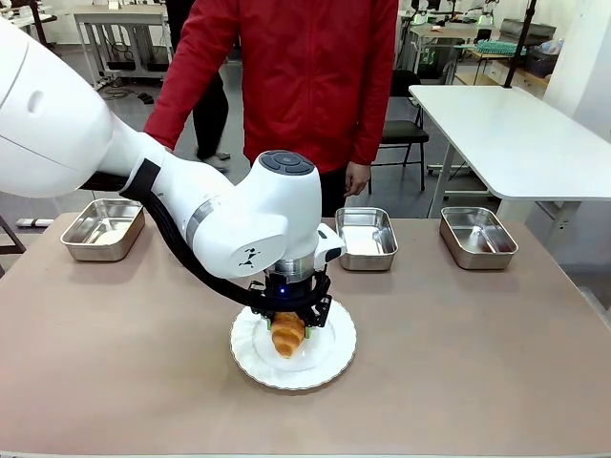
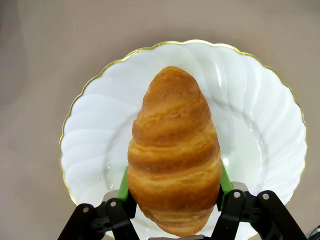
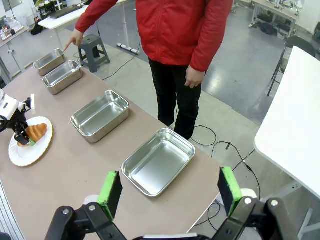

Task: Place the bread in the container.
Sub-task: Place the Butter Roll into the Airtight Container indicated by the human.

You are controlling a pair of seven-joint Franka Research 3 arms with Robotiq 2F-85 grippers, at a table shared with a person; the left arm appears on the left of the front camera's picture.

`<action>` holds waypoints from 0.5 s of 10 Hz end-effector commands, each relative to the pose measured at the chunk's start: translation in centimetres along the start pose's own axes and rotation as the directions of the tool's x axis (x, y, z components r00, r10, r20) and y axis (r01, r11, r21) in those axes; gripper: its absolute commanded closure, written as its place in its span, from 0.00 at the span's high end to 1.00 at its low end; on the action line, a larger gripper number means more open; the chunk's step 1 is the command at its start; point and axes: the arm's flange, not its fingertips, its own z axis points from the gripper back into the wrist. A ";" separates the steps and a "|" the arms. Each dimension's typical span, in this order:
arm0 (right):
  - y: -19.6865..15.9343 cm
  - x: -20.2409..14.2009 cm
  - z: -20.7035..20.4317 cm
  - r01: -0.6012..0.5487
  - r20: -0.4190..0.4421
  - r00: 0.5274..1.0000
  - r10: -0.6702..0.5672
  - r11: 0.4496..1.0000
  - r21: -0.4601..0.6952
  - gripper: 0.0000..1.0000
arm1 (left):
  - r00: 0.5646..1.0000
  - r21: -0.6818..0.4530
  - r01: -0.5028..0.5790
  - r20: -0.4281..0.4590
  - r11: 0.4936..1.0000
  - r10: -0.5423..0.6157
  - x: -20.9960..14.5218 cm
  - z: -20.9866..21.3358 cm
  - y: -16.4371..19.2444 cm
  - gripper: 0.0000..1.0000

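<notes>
The brown bench [image 1: 115, 363] carries four steel pans in a row along its far side, and a person in a red jacket [image 1: 296, 67] stands behind it, one hand [image 3: 76, 38] pointing a finger down at the container [image 3: 49, 61] at the far end of the row in the right wrist view. The other pans sit beside it: one next to it [image 3: 62, 76], one mid-row [image 3: 100, 115], and the nearest one [image 3: 158, 161] just beyond the right gripper [image 3: 170, 191], whose jaws stand wide apart with nothing between their green pads. The white left arm [image 1: 172, 205] reaches down over a round white scalloped plate [image 1: 329, 367] with a gold rim, near the bench's front middle. The left gripper [image 2: 172, 185] has its jaws clenched on the bread [image 2: 172, 150], green pads pressed to both sides of the roll's broad lower half, its tapered tip pointing away from the jaws. The bread sits over the plate's middle; whether it rests on the plate or is just raised cannot be told.
</notes>
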 end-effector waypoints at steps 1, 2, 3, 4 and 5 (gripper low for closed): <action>0.1 0.0 0.1 -0.005 0.004 1.000 0.005 1.000 0.000 1.00 | 0.999 0.014 -0.033 0.007 0.999 0.033 0.2 0.0 -0.3 0.40; 0.1 0.0 0.1 -0.005 0.004 1.000 0.005 1.000 0.000 1.00 | 0.999 -0.001 -0.040 -0.006 0.999 0.040 0.2 -0.2 -0.2 0.55; 0.1 0.0 0.1 -0.005 0.004 1.000 0.005 1.000 0.000 1.00 | 1.000 0.000 -0.002 0.000 1.000 0.002 0.0 0.0 0.0 0.55; 0.1 0.0 0.1 -0.005 0.004 1.000 0.005 1.000 0.000 1.00 | 1.000 0.000 -0.002 0.000 1.000 0.002 0.0 0.0 0.0 0.55; 0.1 0.0 0.1 -0.005 0.004 1.000 0.005 1.000 0.000 1.00 | 1.000 0.000 -0.002 0.000 1.000 0.002 0.0 0.0 0.0 0.55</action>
